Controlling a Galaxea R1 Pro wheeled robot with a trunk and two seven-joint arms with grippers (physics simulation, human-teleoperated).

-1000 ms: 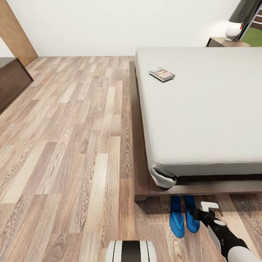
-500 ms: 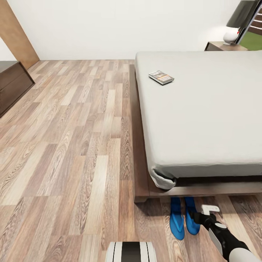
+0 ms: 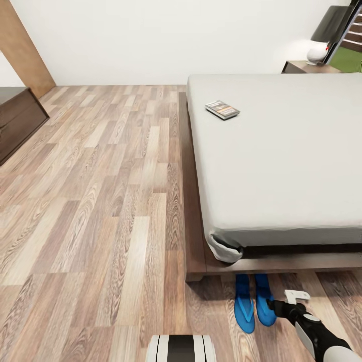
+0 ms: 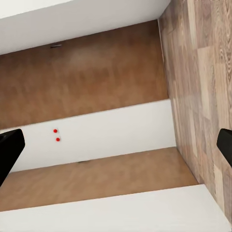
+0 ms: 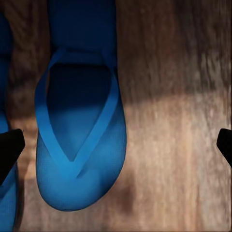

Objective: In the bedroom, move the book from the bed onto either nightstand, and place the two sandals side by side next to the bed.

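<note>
Starting at the left, a dark cabinet (image 3: pixel 17 118) hugs the wall, then lots of open plank floor (image 3: pixel 100 201) up to the bed (image 3: pixel 281 156) frame edge. The book (image 3: pixel 222 109) lies flat near the mattress's left edge; its lettering's too small to read. Both sandals (image 3: pixel 254 301) sit side by side at the bed's foot, the right claw (image 3: pixel 291 301) spread wide just beside them. Left claw (image 4: pixel 116 145)'s wide too, facing a white and brown wall.
</note>
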